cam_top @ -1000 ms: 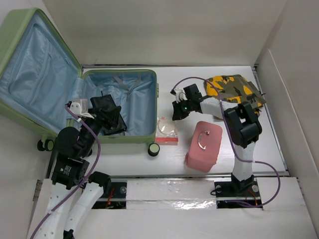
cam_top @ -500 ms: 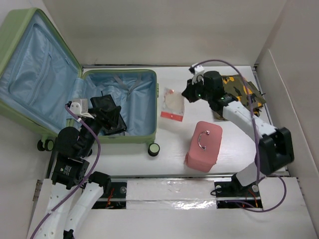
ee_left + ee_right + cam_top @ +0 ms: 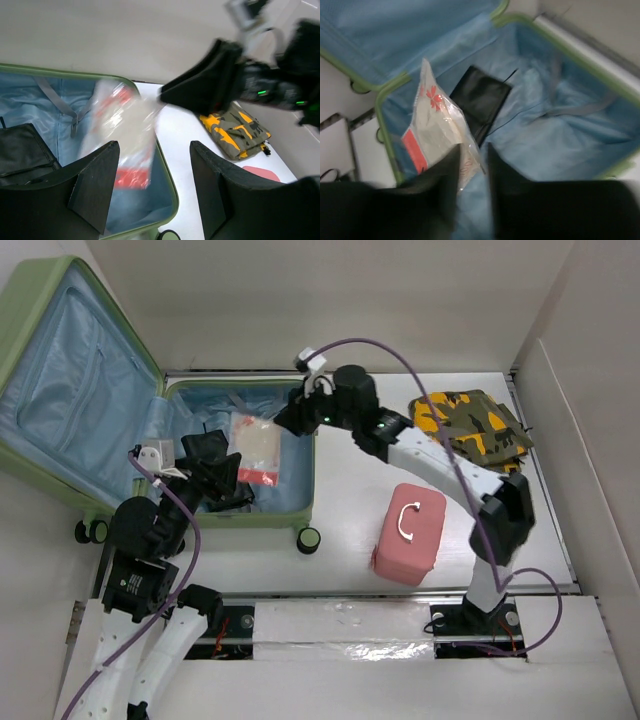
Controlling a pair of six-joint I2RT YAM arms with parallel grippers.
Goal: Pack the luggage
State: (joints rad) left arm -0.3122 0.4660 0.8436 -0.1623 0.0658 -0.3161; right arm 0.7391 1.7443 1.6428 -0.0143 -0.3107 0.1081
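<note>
The light green luggage [image 3: 240,518] lies open, its lid [image 3: 60,370] raised at the back left, blue lining showing. My right gripper [image 3: 293,418] hangs over the right half of the base. Its jaws [image 3: 472,150] stand slightly apart, so it is open. A clear plastic bag [image 3: 256,448] with a red strip is tilted in the air above the base, and its corner [image 3: 470,160] reaches into that gap. A black pouch [image 3: 480,97] lies further left on the lining. My left gripper [image 3: 218,472] is open over the front left of the base, with nothing between its fingers [image 3: 95,185].
A folded camouflage cloth [image 3: 470,425] lies at the back right of the table. A pink box case [image 3: 410,533] with a metal handle stands near the front, right of the luggage. A luggage wheel [image 3: 309,538] sticks out at the front corner.
My right arm has swung left from beside the pink case, carrying the bag over the table to above the luggage. Its jaws have parted. The left arm has not moved.
</note>
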